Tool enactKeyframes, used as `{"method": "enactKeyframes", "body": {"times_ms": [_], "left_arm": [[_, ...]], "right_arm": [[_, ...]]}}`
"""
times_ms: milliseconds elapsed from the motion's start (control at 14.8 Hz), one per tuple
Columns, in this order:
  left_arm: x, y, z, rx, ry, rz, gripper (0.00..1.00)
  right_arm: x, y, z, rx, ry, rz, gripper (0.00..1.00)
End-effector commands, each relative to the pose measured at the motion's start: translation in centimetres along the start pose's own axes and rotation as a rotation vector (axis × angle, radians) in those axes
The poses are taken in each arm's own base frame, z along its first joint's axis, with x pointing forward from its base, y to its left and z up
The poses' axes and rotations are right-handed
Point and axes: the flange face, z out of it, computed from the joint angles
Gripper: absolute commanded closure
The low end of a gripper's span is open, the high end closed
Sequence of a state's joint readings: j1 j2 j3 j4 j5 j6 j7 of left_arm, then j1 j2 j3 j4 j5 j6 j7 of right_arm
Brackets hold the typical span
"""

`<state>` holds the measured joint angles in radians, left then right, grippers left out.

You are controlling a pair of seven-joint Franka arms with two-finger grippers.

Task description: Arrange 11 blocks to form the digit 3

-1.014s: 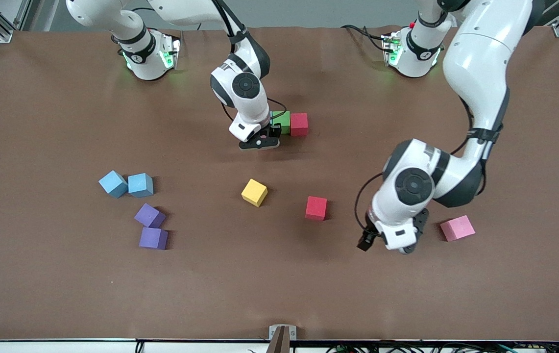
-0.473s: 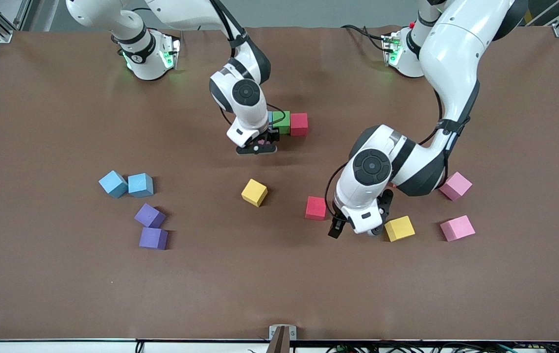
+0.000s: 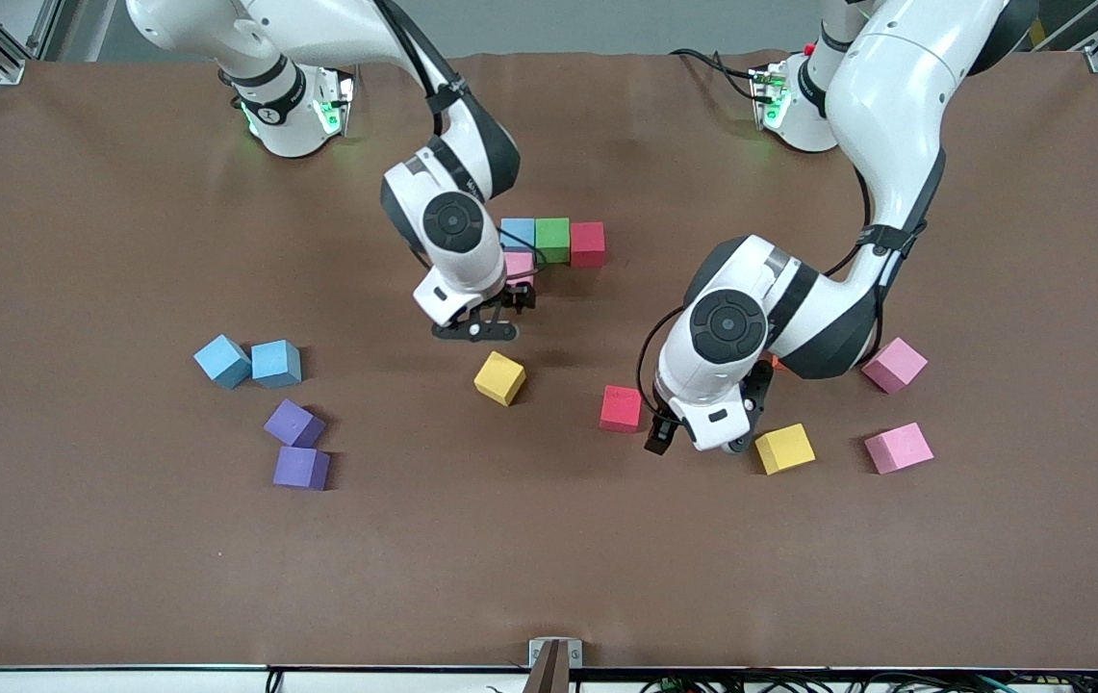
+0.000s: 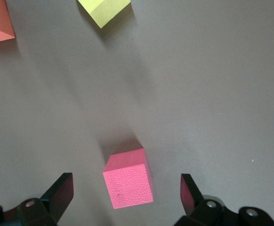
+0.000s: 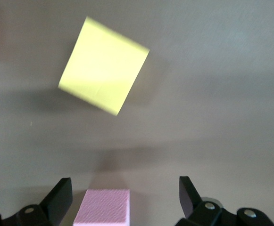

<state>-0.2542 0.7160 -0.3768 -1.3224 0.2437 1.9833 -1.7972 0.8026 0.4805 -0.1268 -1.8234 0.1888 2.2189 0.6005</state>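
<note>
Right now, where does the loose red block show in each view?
Front view: loose red block, beside the left gripper.
Left wrist view: between the open left gripper's fingers.
Right wrist view: partly visible, at the top left edge.
Shared landmark: yellow block, front and left wrist.

Both arms reach downward, fingers spread wide.

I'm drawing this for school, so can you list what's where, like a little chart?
row: blue block, green block, red block side by side
pink block: just nearer the camera than the blue block
right gripper: open, over the pink block
left gripper: open, over a loose red block
digit 3: not finished
</note>
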Motion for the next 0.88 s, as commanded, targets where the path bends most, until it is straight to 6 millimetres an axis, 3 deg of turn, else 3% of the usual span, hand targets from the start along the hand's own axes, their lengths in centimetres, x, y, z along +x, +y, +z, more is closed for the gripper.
{"method": "enactKeyframes", "body": {"times_ms": [0,405,811], "left_arm": [[-0.3,-0.3,-0.4,0.017,-0.007,-0.019,0.0],[-1.0,0.2,1.8,0.003,-0.033,-0.218,0.0],[-3.3,0.8,3.9,-0.042,-0.067,-0.272,0.0]], "right_arm": [[3.6,3.6,-1.7,0.001,-0.001,-0.06,0.0],[11.6,14.6,-4.2,0.008,0.039,-0.193,0.0],[18.8,23.2,-3.8,0.006,0.079,-0.184,0.0]]}}
